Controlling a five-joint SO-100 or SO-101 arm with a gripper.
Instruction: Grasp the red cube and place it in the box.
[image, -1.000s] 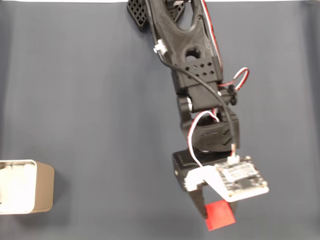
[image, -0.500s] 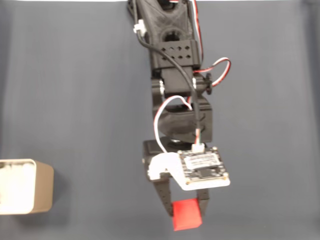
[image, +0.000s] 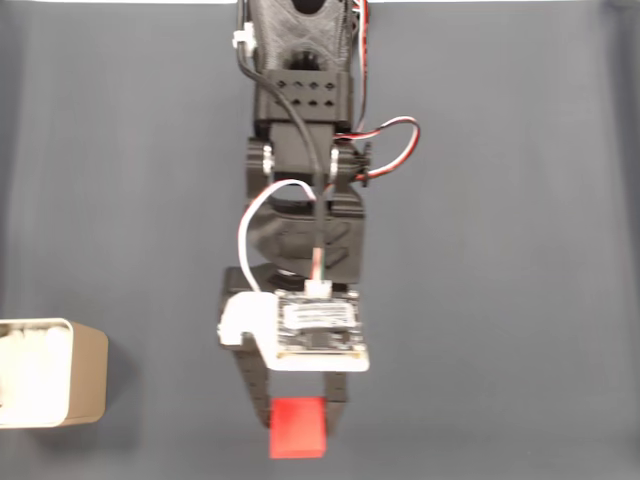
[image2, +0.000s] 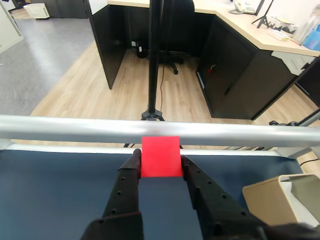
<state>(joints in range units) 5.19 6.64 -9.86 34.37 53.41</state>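
Beige box (image: 52, 372) sits at the fixed view's far left edge on the dark mat (image: 150, 200), well apart from the gripper (image: 298, 420), whose 2 fingers are clamped on the red cube (image: 298, 428), lower centre.

fixed: top-down over table | wrist: close, forward along pincer (image2: 160, 167) | shared: box (image: 85, 375)

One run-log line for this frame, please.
phase: carrying | gripper: shut on red cube, lifted clear of the mat | box: at fixed view's left edge, cube not yet in it
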